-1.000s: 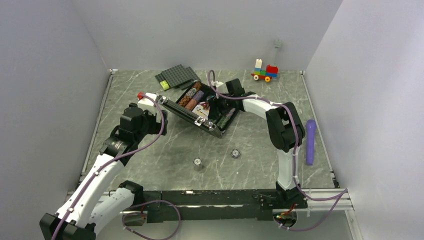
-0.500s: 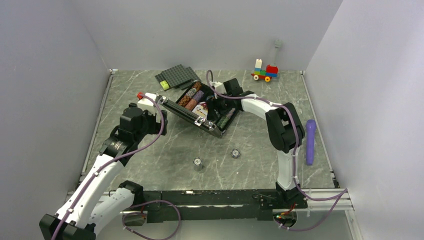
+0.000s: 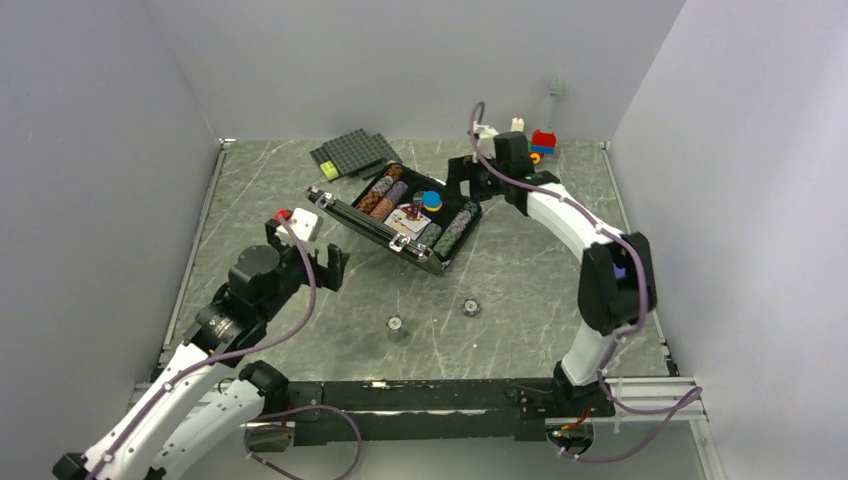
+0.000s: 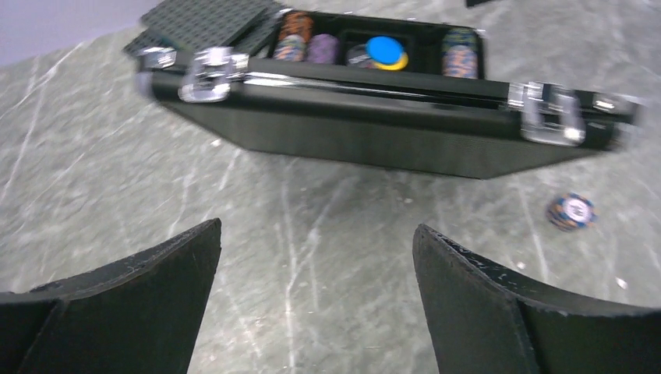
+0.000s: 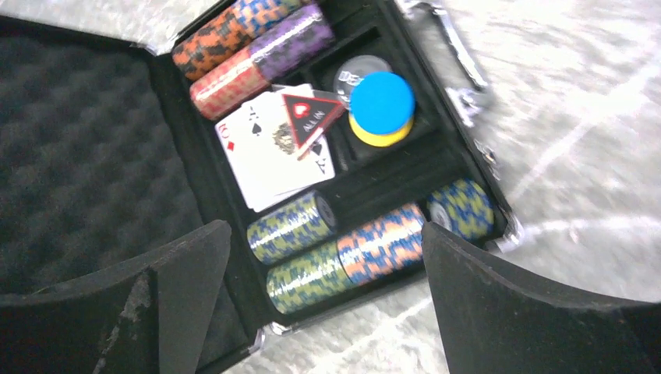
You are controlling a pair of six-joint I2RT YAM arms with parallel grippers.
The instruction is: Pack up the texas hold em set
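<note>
- Top view: the black briefcase [image 3: 372,226] sits open mid-table, angled, towards the far side. The right gripper [image 3: 470,183] hovers at its far right edge, and the left gripper [image 3: 306,250] hangs near its left side, clear of it. Two small grey chip stacks [image 3: 396,326] stand on the table [image 3: 520,290], well apart from the case and nearer the arm bases.
- Left wrist view: the fingers are spread wide with only bare table between them, so this tool holds nothing. The case's latched front faces it. A lone chip [image 4: 571,210] lies off the case's right corner; it is probably one of those two stacks, though the blur leaves that unsure.
- Right wrist view: these jaws are also fully apart and empty. They are poised over the tray, where cards [image 5: 277,148], a blue disc [image 5: 382,100] and chip rows [image 5: 366,248] sit in their slots beside the foam-lined lid [image 5: 78,140].
- Step in hand, as I judge it: gathering the leftover pieces. The next move calls for an arm to reach a loose stack, grip it and seat it in the tray before the lid is shut and latched.
</note>
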